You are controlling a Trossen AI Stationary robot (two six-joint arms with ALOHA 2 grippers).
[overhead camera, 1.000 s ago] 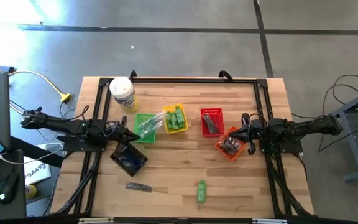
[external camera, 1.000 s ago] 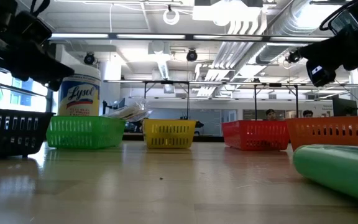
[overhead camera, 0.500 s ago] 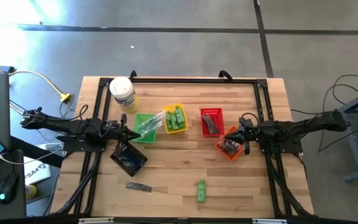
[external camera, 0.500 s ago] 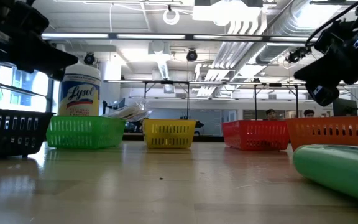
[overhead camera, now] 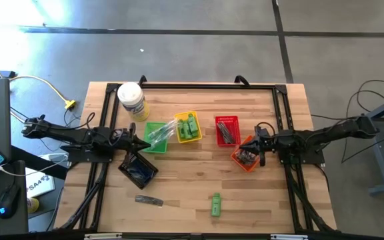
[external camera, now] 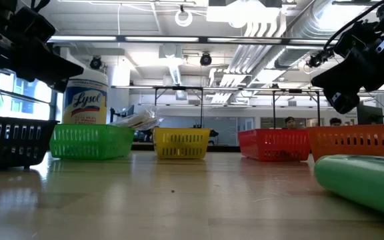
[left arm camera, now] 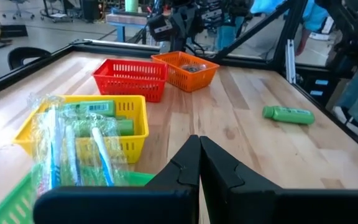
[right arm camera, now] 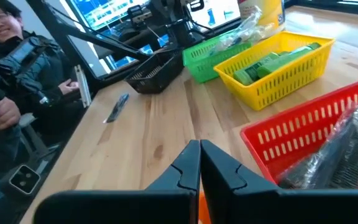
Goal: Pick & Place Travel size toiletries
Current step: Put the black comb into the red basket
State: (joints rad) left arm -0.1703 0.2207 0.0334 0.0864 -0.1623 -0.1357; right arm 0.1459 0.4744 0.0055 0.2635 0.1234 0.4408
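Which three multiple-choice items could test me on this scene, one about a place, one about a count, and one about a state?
1. Where does the loose green tube lie?
A. In the red basket
B. On the bare table near its front edge
C. On top of the white jar

2. How many baskets stand on the table?
A. Three
B. Five
C. Seven

3. How are the fingers of the right gripper?
A. Shut, holding nothing
B. Wide open
C. Shut on a green tube

Answers:
1 B: the green tube lies alone on the table, apart from every basket.
2 B: the green basket, yellow basket, red basket, orange basket and black basket are there.
3 A: the right gripper shows its fingers pressed together, with nothing between them.
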